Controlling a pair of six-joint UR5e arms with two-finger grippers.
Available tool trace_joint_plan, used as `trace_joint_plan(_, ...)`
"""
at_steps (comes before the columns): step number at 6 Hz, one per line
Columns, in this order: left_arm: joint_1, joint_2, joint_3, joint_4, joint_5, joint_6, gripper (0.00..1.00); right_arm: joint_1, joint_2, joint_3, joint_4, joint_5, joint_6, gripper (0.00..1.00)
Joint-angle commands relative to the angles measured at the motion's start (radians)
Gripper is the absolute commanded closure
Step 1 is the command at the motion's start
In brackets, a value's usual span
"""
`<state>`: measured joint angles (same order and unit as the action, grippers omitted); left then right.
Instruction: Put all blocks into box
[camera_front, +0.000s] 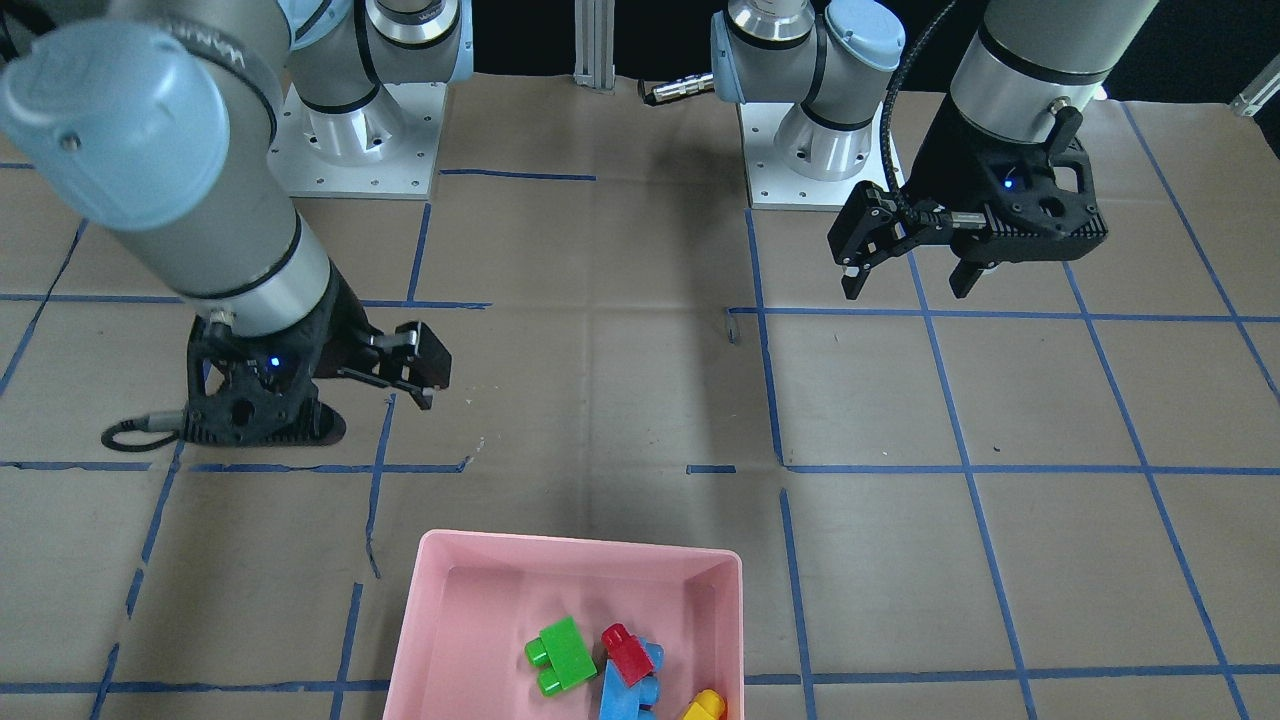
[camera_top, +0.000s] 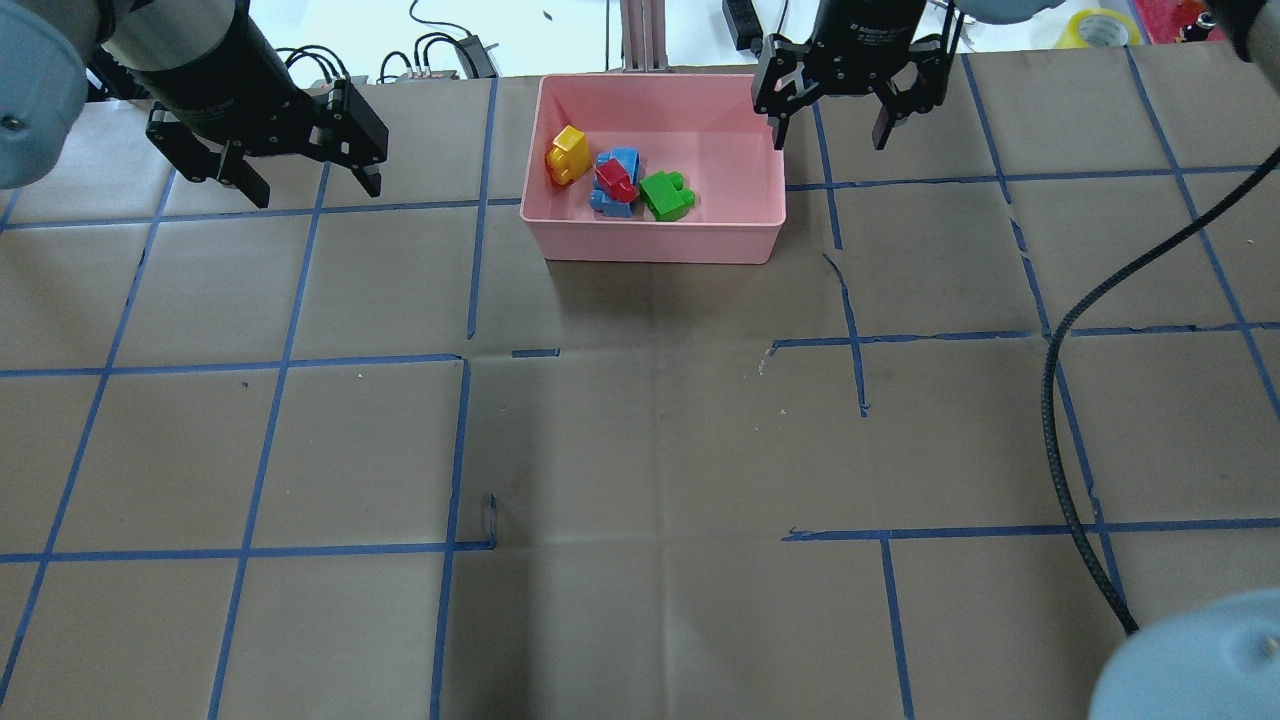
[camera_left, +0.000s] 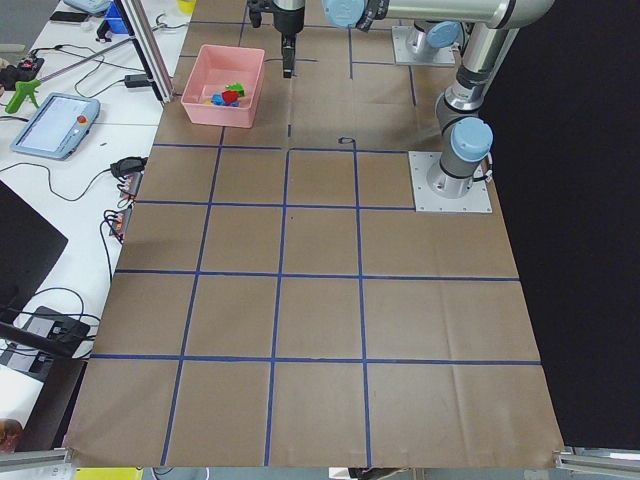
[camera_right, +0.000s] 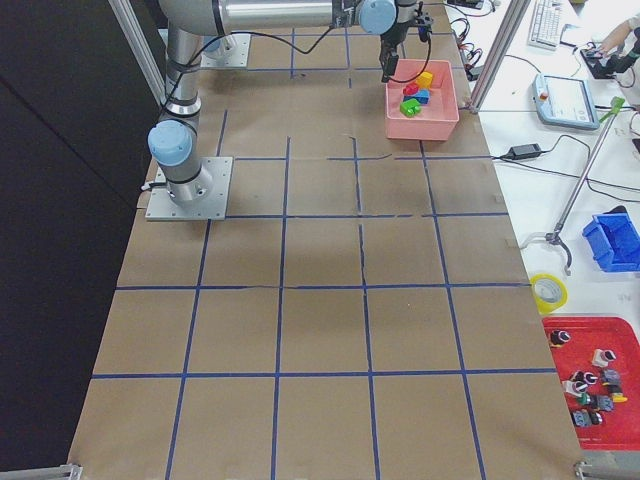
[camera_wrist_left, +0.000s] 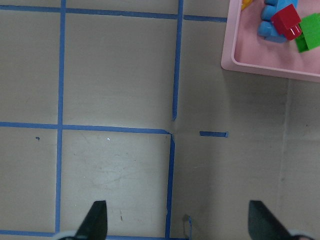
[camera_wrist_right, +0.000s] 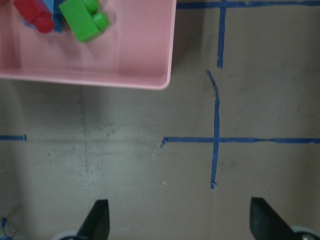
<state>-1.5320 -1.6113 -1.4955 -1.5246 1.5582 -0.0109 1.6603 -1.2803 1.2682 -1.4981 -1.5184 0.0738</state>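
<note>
**Hovering empty beside a filled box**

Holding the left pincer (camera_top: 315, 190) spread apart and gripping nothing above the table (camera_top: 640, 450), well off to one side of the pink box (camera_top: 655, 245). Hanging the right pincer (camera_top: 830, 140), likewise spread and empty, just beside the box's opposite end, near its far corner. Lying inside the box, bunched toward the left pincer's end: yellow brick (camera_top: 567, 155), blue brick (camera_top: 625, 158) with the red brick (camera_top: 614, 180) resting on top, green brick (camera_top: 666, 195) just beside those two. Crossing the brown-papered table all around: blue tape lines (camera_top: 285, 365).
</note>
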Motion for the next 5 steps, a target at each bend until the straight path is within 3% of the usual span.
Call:
trace_joint_plan(1, 0.0, 0.004, -0.003, 0.001, 0.011, 0.0, 0.0, -0.002, -0.173, 0.202, 0.009, -0.008, -0.016, 0.0)
trace_joint_plan(3, 0.0, 0.004, -0.003, 0.003, 0.011, 0.0, 0.0, -0.005, -0.292, 0.33, -0.039, -0.008, -0.016, 0.0)
trace_joint_plan(5, -0.002, 0.002, -0.003, 0.003, 0.008, 0.0, 0.0, -0.007, -0.3, 0.342, -0.039, -0.011, -0.016, 0.0)
